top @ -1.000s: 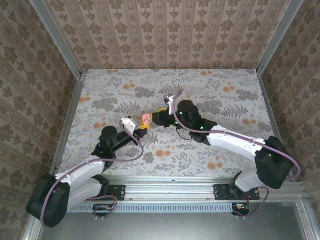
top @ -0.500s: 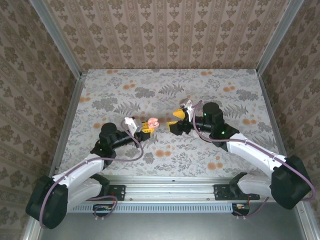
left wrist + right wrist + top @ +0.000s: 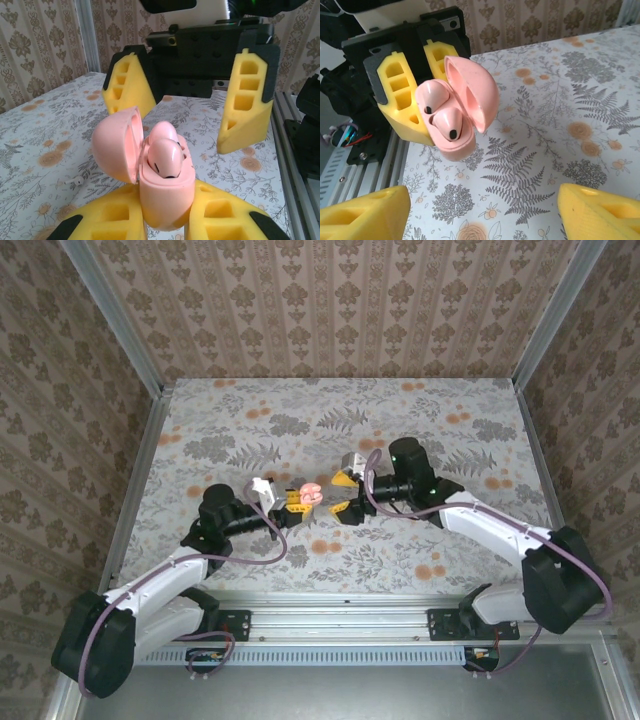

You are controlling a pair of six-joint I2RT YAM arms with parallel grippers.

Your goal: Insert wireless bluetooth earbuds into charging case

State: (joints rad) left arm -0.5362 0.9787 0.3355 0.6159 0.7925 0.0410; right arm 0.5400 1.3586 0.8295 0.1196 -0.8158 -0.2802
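The left gripper [image 3: 162, 222] is clamped tight on the lower body of the pink case [image 3: 165, 192] and holds it upright, off the table [image 3: 420, 410], with the open mouth tipped toward the other arm. The lid [image 3: 117, 145] is swung fully back on its hinge. Two pink earbuds [image 3: 442, 112] sit side by side in the wells, their dark tips pointing up and out. Both look seated, though I cannot tell whether they are pressed fully home.

The right gripper [image 3: 480, 215] stands wide open and holds nothing. Its two yellow fingers frame the case from straight ahead without touching it.

What the next move turns on is this line-up: the case lies dead ahead of the right gripper, near it and roughly centred between its fingers. The case's long axis stands up across the gripper's line of approach. The lid hangs off to one side – the right in the right wrist view – and leans away from the mouth. The right arm is the only free one and already the nearer one, so shutting the lid most likely falls to it – a push from behind the lid, toward the buds.

A small white thing [image 3: 76, 181] lies on the table beyond the case, too small to identify.
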